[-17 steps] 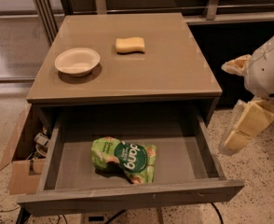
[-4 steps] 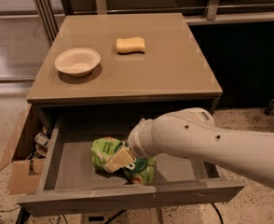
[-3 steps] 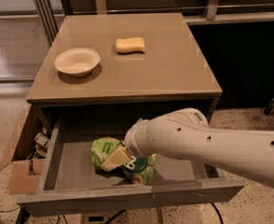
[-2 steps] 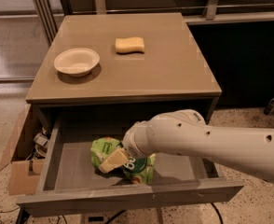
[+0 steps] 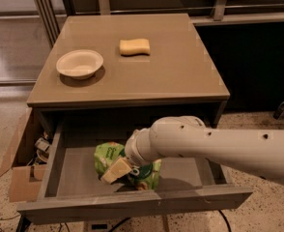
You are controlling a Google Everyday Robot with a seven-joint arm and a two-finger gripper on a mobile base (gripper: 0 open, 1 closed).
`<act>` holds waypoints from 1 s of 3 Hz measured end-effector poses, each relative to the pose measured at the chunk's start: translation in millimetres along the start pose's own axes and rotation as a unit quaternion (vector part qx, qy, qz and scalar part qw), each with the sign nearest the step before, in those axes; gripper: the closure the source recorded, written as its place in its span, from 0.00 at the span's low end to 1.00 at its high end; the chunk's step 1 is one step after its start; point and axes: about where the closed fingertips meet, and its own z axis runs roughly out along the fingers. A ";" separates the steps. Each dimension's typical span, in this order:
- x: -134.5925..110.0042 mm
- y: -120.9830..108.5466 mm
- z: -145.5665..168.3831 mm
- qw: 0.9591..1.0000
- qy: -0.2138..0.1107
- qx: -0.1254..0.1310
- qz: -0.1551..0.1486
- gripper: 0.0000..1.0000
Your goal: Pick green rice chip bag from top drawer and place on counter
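Counter (image 5: 171,76): grey-brown top that filled the upper middle of the frame, carrying a bowl and a sponge.
Drawer (image 5: 77,170): pulled out below the counter's front edge, across the lower half of the frame – its flat floor showed at left and right of the bag.
Arm (image 5: 219,146): thick white tube that came in from the right edge and reached down-left into the drawer.
Cardboard box (image 5: 19,178): at the lower left, on the floor beside the drawer, flaps open.
Green chip bag (image 5: 108,153): lay crumpled on the drawer floor, a little left of centre, partly hidden under the arm's end.
Bowl (image 5: 79,63): white, upright, on the counter's left side.
Sponge (image 5: 134,46): yellow, flat on the counter toward the back, right of the bowl and apart from it.
Gripper (image 5: 117,170): cream-coloured, down on the bag's front edge inside the drawer – whether it had closed on the bag could not be told.
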 end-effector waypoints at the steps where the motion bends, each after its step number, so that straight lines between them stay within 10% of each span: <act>1: 4.2 6.9 13.3 1.000 0.002 0.007 -0.019 0.00; 3: 10.8 14.6 25.6 0.999 0.008 0.019 -0.041 0.19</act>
